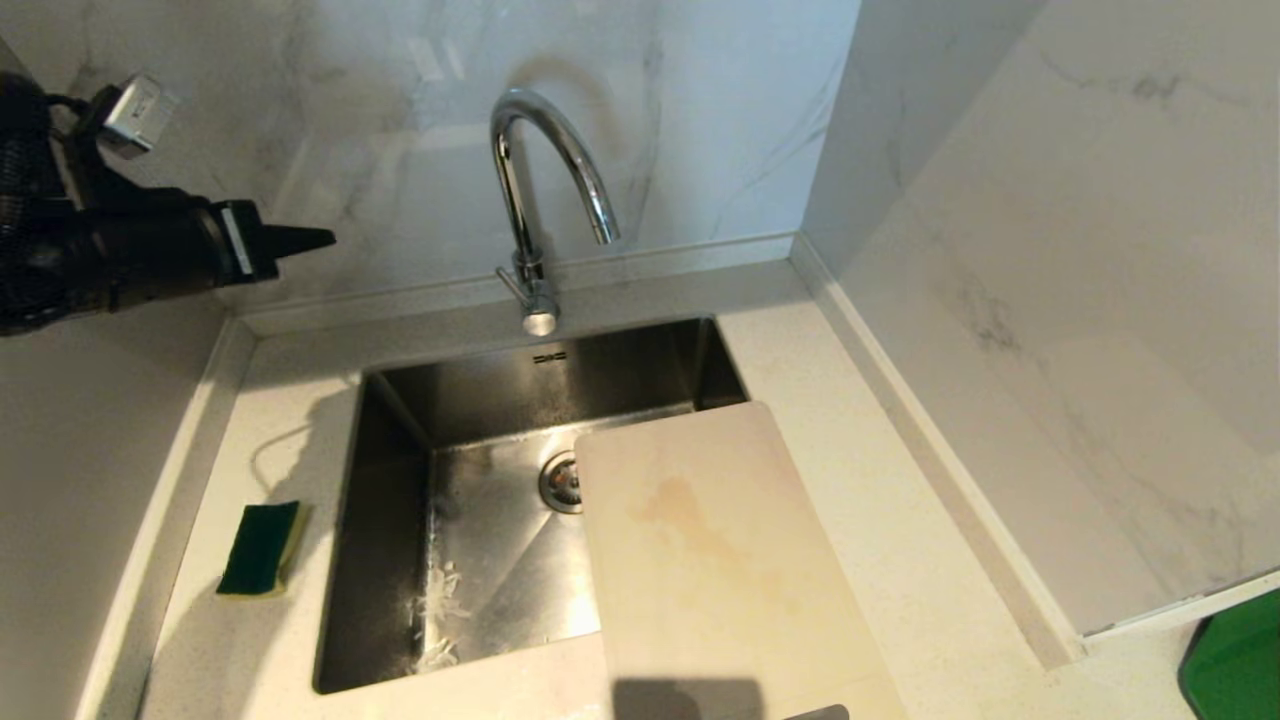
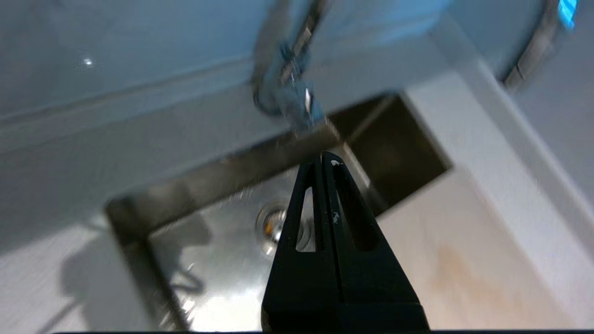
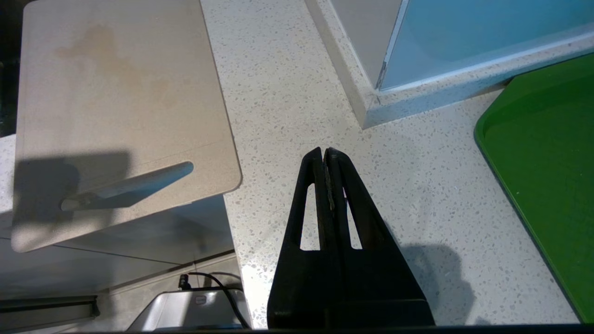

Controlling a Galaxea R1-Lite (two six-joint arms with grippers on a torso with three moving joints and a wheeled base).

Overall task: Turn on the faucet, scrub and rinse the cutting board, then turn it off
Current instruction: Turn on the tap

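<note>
Two marble walls meet behind a pale speckled tabletop (image 1: 850,480), boxing it in at the back and along the right. A steel sink (image 1: 480,520) is sunk into its middle. The cutting board (image 1: 720,570) lies flat over the sink's right side, its far edge past the drain and its near, slotted end jutting beyond the tabletop's front edge. The faucet (image 1: 530,220) stands at the sink's back rim, spout arched forward, with open air on both sides. A green tray (image 3: 547,153) sits far right. A green-and-yellow sponge (image 1: 262,548) lies left of the sink. The left claw (image 1: 300,240), pinched closed and empty, points toward the faucet from the left, well apart from it. The right claw (image 3: 326,155), also closed and empty, hangs above bare tabletop beside the board.
</note>
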